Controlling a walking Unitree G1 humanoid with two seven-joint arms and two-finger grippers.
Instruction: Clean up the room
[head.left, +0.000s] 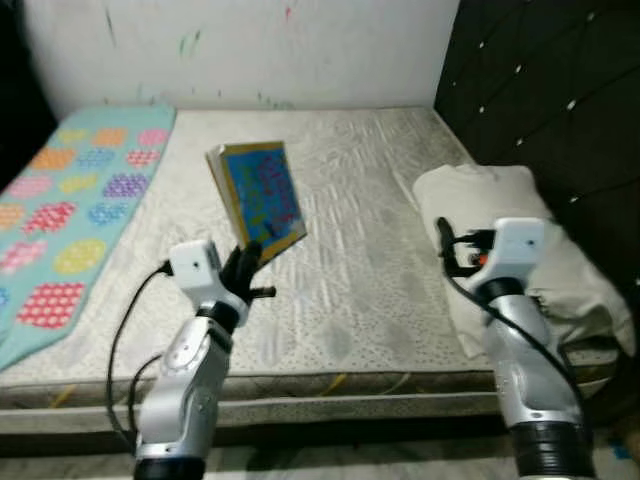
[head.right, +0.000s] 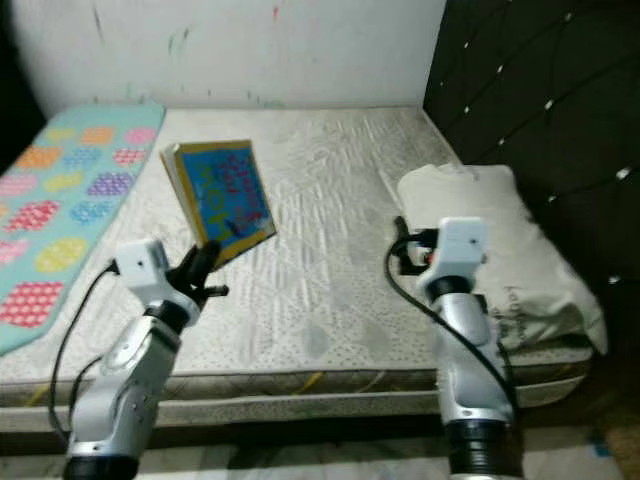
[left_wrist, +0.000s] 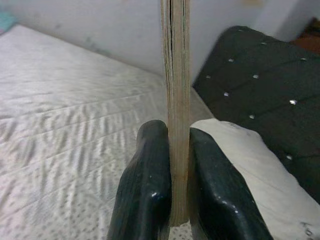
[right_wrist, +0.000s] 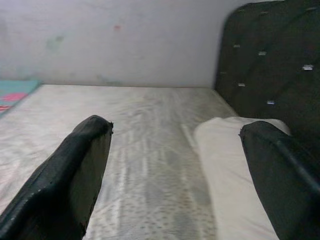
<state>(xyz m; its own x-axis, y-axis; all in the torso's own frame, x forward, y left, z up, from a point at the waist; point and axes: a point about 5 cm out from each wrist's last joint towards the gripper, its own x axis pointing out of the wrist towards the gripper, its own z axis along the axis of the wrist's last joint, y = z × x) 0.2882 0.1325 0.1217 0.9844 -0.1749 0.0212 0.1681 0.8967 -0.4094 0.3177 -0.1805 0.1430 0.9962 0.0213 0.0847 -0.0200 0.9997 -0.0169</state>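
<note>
Trouble could come from how the blue picture book (head.left: 257, 196) is held: only its bottom edge is pinched between the two black fingers (left_wrist: 145, 195) of the left gripper (head.left: 243, 270), and the rest stands up tilted above the bare mattress (head.left: 370, 250). Because so little of the book is squeezed, it could be tipped over or slid out if the arm is swung fast, and it would be dropped back on the bed. The right gripper (right_wrist: 175, 175) is held high over the mattress with its fingers spread wide and nothing between them, just beside the white pillow (head.left: 520, 240). The pillow could be bumped if that arm is moved down and sideways.
</note>
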